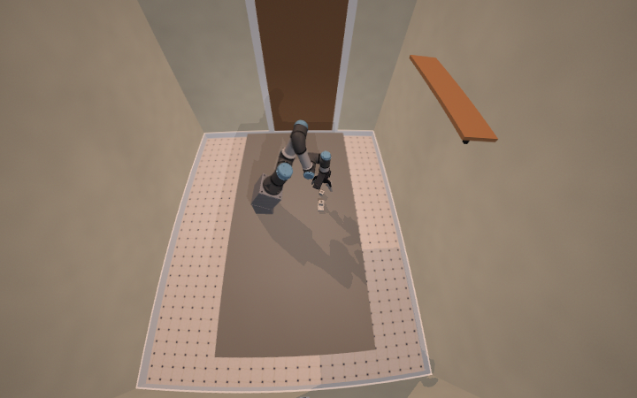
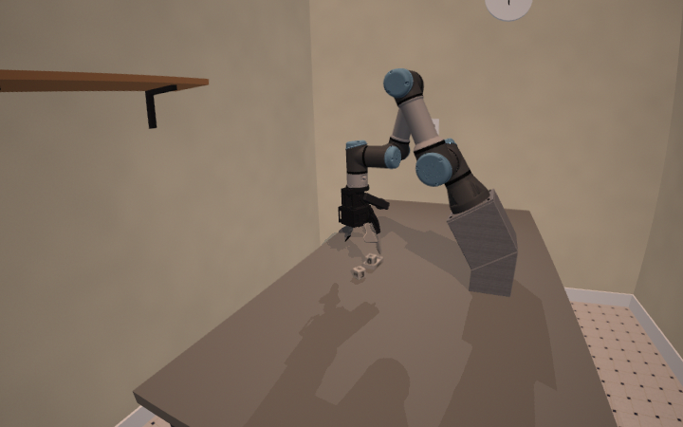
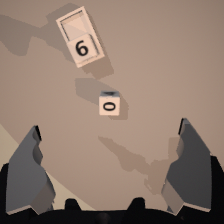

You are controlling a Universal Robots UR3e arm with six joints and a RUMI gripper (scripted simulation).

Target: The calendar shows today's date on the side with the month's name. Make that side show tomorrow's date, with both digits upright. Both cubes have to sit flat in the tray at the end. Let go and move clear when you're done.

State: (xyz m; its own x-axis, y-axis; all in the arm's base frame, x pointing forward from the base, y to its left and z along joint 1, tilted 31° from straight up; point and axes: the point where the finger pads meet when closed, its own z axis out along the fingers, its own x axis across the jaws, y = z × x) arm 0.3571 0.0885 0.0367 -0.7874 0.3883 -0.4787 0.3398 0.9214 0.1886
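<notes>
Below the wide-open, empty pincer (image 3: 110,165), the loose 0 cube (image 3: 109,105) lies near the tray (image 3: 80,36).

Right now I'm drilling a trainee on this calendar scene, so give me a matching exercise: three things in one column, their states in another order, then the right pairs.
Things:
1. cube showing 0
2. cube showing 6
3. gripper

States:
A. sits at one end of the tray
B. open, holding nothing
C. lies loose on the table, outside the tray

Pairs: 1-C, 2-A, 3-B
</notes>
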